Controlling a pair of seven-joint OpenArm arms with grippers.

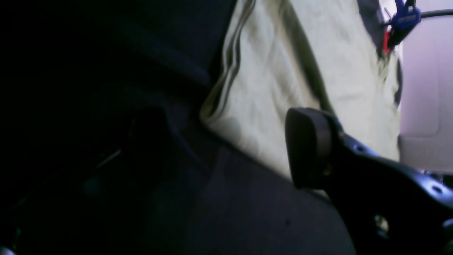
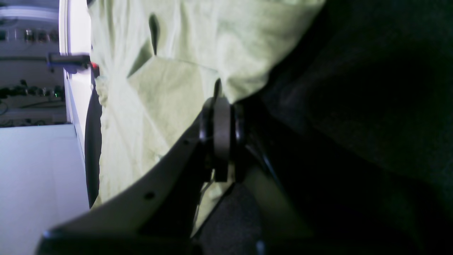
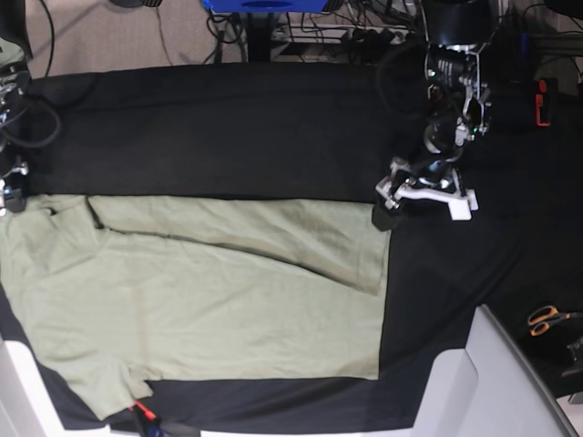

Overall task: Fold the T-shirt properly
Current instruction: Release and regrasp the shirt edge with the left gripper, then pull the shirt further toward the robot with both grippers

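The T-shirt (image 3: 209, 300) lies spread flat on the black table cloth (image 3: 228, 127), filling the near-left part of it, with its far long edge folded over toward the middle; one sleeve hangs at the near-left corner, the collar end toward the left edge. At the shirt's far-left corner the right gripper (image 2: 222, 138) is clenched — its two pads pressed together with a pinch of the pale green fabric's edge between them, seen clearly in the right wrist view; in the base view that arm (image 3: 11, 177) shows only at the frame's left border. At the shirt's far-right corner the left gripper (image 3: 387, 211) stands released — one dark pad (image 1: 307, 147) hovers over the hem with nothing gripped, the other lost in shadow. Its arm (image 3: 451, 100) reaches down from the cloth's far-right side. Orange-handled scissors (image 3: 547, 319) lie well to the right of the shirt.
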